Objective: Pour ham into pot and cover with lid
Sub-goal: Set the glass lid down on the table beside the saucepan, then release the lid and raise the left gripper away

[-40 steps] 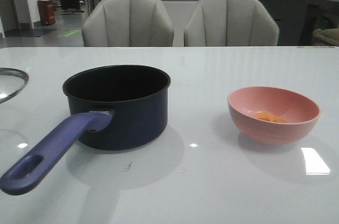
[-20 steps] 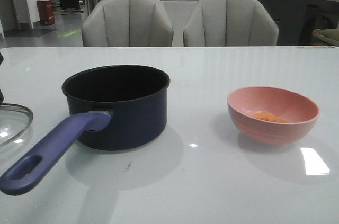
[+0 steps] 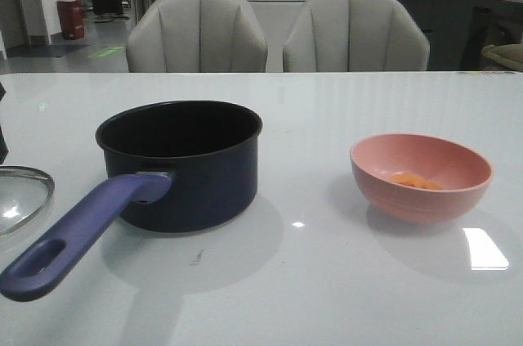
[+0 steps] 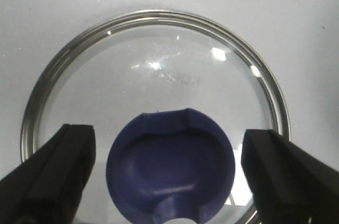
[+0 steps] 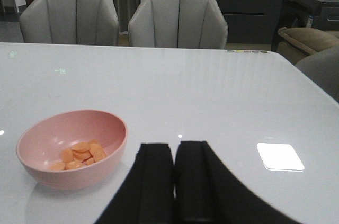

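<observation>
Compared with the earlier front views, the lid (image 3: 20, 197) is sitting lower at the far left edge of the table (image 3: 327, 280), and more of its rim is showing; the pot and bowl are lying unchanged. The lid is a domed glass disc with a silver metal rim, lying flat on the glossy white tabletop. In the left wrist view the left gripper (image 4: 169, 173) is hanging spread wide over the lid (image 4: 153, 113), its black fingers (image 4: 50, 176) flanking the blue notched knob (image 4: 170, 170) without touching it and holding nothing. Right of the lid, the pot (image 3: 180, 162) is standing upright: dark navy wall, black interior, long purple-blue handle with a hole at its end. Further right, the smooth round pink bowl (image 3: 421, 176) is holding the ham (image 3: 415, 181), small flat orange pieces. The right gripper (image 5: 175, 171) is hovering beside the bowl (image 5: 71, 147), fingers pressed together, empty
</observation>
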`<act>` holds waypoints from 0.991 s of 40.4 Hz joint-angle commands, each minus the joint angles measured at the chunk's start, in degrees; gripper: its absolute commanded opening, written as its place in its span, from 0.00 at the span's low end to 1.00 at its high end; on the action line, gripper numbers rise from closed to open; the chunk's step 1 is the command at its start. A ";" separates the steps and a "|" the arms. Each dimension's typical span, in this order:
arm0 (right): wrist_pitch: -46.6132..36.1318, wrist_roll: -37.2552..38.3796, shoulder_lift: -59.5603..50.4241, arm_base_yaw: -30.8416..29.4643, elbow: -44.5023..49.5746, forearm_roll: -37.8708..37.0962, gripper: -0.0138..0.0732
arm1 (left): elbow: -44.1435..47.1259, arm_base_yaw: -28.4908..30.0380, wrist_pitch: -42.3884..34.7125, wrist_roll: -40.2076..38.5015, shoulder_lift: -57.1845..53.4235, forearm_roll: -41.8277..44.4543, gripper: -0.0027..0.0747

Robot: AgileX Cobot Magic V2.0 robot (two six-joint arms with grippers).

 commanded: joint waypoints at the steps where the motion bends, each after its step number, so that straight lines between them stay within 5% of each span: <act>1: -4.86 0.06 -1.20 -0.34 -0.24 -0.30 0.34 | -1.45 -0.03 -1.84 0.00 -3.90 -0.28 0.79; 12: -4.86 0.06 -1.20 -0.34 -0.24 -0.30 0.34 | -0.39 -1.11 2.15 0.00 -13.72 0.13 0.79; 40: -4.86 0.06 -1.14 -0.34 -0.24 -0.30 0.34 | 29.57 -14.88 -21.77 0.00 -62.38 1.05 0.79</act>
